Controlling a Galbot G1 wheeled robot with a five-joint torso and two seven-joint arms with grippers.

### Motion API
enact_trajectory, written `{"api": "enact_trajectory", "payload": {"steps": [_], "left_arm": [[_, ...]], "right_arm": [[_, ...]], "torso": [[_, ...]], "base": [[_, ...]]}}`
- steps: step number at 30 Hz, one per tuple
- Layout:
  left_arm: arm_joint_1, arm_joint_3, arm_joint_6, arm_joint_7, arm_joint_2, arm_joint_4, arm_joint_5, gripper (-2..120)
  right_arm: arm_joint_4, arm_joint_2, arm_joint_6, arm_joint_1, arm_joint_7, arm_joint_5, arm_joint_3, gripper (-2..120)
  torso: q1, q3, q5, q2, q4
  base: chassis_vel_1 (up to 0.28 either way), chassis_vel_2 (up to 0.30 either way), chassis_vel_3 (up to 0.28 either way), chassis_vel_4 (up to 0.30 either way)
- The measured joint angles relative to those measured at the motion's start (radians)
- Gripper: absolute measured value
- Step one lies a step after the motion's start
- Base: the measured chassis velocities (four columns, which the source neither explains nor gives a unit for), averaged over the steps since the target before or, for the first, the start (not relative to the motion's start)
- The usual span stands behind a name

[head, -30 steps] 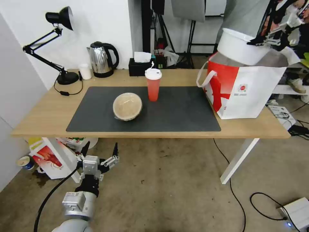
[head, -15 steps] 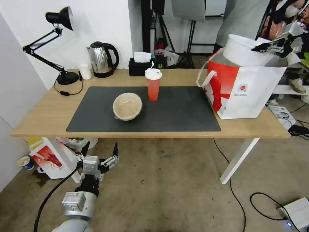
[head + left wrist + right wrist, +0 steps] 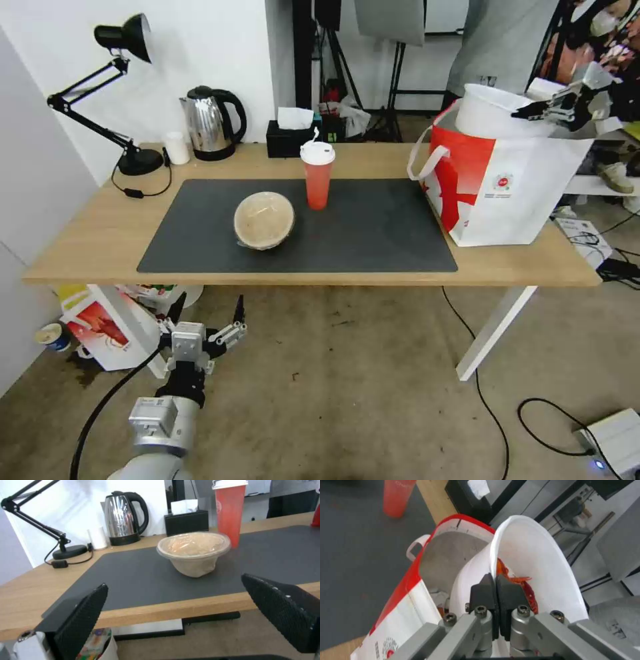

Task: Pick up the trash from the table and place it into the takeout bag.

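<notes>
A cluttered studio corner, a long light-wood table [image 3: 87, 247] under a grey mat: my right gripper [image 3: 533, 111], fingers pinched shut on the near rim of the white bowl [image 3: 490, 112] of red crayfish shells, holds it tilted, partly inside the mouth of the takeout bag [image 3: 507, 193] at the table's right end. The bowl's base points down into the foil lining, so I judge release hinges on lowering straight in. My left gripper [image 3: 207, 317] hangs spread wide below the table edge, nearer the tan lidded bowl [image 3: 264, 220] and red cup [image 3: 317, 175]. The bag's logo is unreadable.
</notes>
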Motion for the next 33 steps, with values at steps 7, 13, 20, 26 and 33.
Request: {"api": "enact_trajectory", "payload": {"steps": [7,13,20,26,33], "left_arm": [[0.0,0.0,0.0,0.0,0.0,0.0,0.0,100],[0.0,0.0,0.0,0.0,0.0,0.0,0.0,100],[0.0,0.0,0.0,0.0,0.0,0.0,0.0,100],[0.0,0.0,0.0,0.0,0.0,0.0,0.0,100],[0.0,0.0,0.0,0.0,0.0,0.0,0.0,100]], "right_arm": [[0.029,0.001,0.004,-0.022,0.054,-0.003,-0.005,14],[0.03,0.002,0.004,-0.022,0.063,0.01,-0.009,32],[0.03,0.001,0.002,-0.003,0.065,0.024,-0.022,55],[0.031,-0.003,0.002,0.03,0.064,0.03,-0.05,79],[0.037,-0.011,0.0,0.056,0.061,0.055,-0.072,99]], "torso": [[0.0,0.0,0.0,0.0,0.0],[0.0,0.0,0.0001,0.0,-0.0001],[0.0,0.0,0.0002,0.0,0.0],[0.0,0.0,0.0002,0.0,0.0],[0.0,0.0,0.0001,0.0,-0.0001]], "base": [[0.0,0.0,0.0,0.0],[0.0,0.0,0.0,0.0],[0.0,0.0,0.0,0.0],[0.0,0.0,0.0,0.0],[0.0,0.0,0.0,0.0]]}}
